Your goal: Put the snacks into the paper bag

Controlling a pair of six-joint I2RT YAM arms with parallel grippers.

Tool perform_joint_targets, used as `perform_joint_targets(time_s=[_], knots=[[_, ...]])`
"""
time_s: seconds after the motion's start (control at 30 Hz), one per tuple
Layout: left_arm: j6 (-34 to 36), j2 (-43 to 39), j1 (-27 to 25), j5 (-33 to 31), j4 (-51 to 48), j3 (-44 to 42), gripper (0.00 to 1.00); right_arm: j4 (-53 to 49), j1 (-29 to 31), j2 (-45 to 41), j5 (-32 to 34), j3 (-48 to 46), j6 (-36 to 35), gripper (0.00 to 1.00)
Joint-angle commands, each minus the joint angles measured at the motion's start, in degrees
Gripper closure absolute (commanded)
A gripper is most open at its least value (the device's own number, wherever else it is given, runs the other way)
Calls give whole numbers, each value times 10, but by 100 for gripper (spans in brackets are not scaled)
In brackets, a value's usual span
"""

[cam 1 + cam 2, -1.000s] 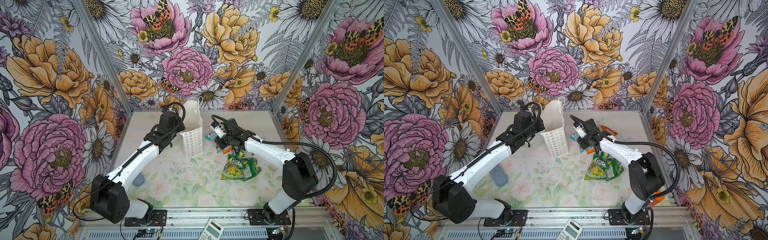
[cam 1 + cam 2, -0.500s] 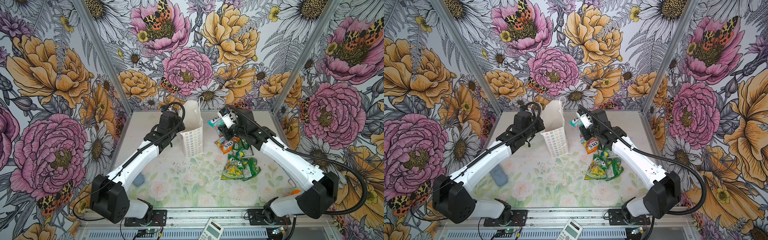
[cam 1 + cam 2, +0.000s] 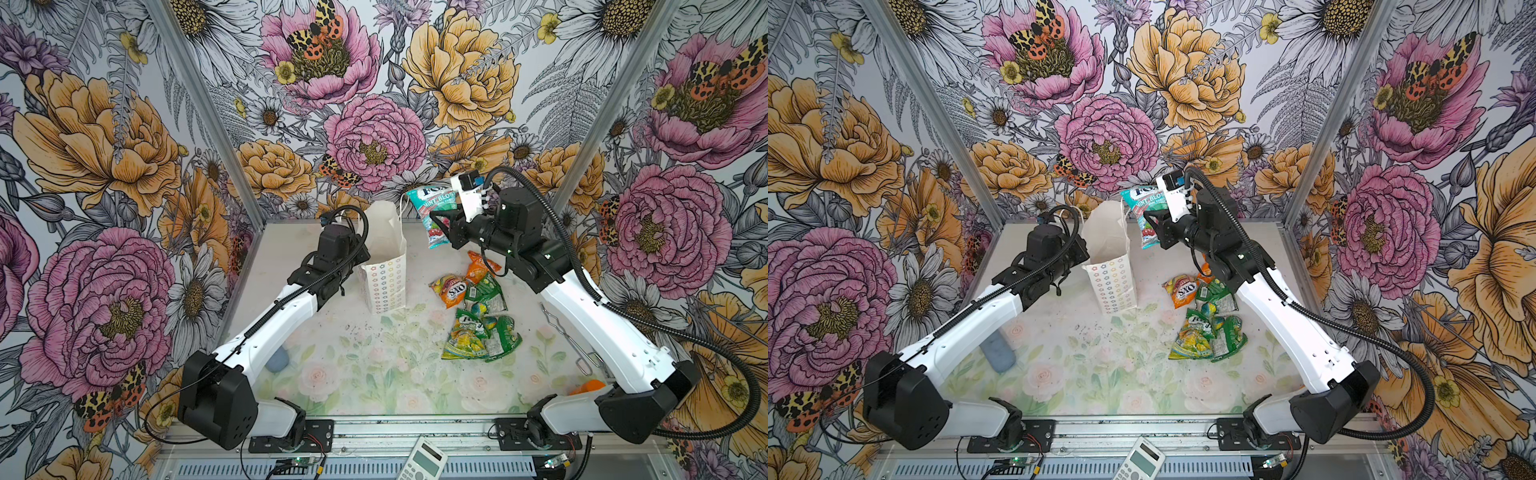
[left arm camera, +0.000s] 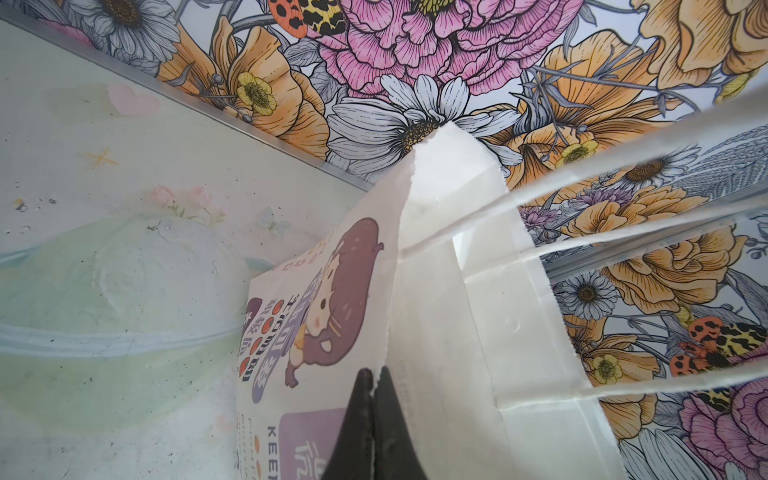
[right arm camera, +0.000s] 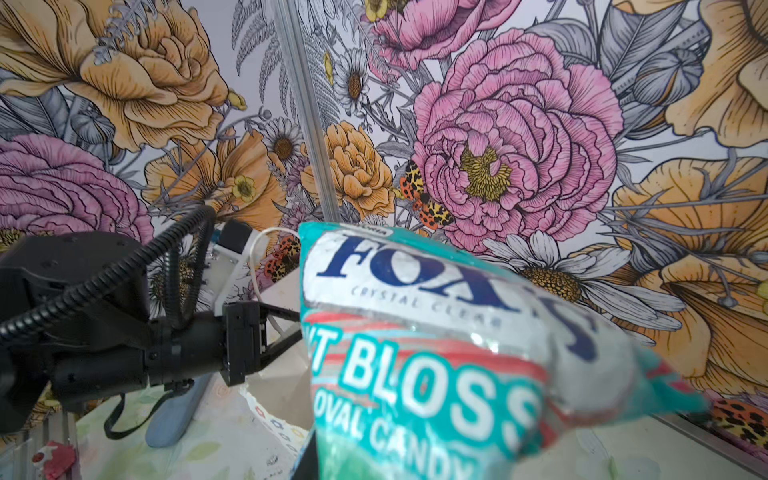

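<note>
Packet (image 3: 432, 199) teal, crinkly, white-banded; bag (image 3: 384, 278) white, flower-sided.

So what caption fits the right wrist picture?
Close-up of a teal candy packet, with the paper bag and left gripper behind.

Teal packet (image 5: 415, 353) runs off frame edge, one corner blurred. Calculator (image 3: 422, 461) cropped. Blue-grey object (image 3: 277, 359) half under left arm (image 3: 282, 320).

Here we are in a robotics lab test cell: floral-print wall panels (image 3: 374, 83) on bare aluminium frame posts (image 3: 210, 120), two robot arms (image 3: 274, 324) bolted to a metal rail (image 3: 415, 424), an exposed circuit board (image 3: 297, 461) with loose wiring below, and a calculator (image 3: 422, 462) on the front ledge.
</note>
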Motion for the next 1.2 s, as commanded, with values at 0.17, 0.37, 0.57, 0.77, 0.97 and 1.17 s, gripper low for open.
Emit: perform_joint_targets(time_s=[0.17, 0.37, 0.57, 0.77, 0.97, 1.17], knots=[[-16, -19, 5, 7, 21, -22, 100, 184, 56, 65, 39, 55, 119, 100], [-19, -23, 6, 7, 25, -27, 100, 267, 83, 117, 65, 57, 202, 100], [-25, -26, 9, 11, 34, -35, 100, 273, 103, 157, 102, 76, 210, 100], [-31, -27, 11, 13, 44, -42, 100, 276, 112, 180, 113, 79, 217, 100], [-35, -26, 11, 17, 47, -43, 100, 269, 115, 194, 117, 79, 214, 100], [-36, -27, 11, 18, 48, -44, 100, 249, 117, 206, 120, 80, 203, 100]])
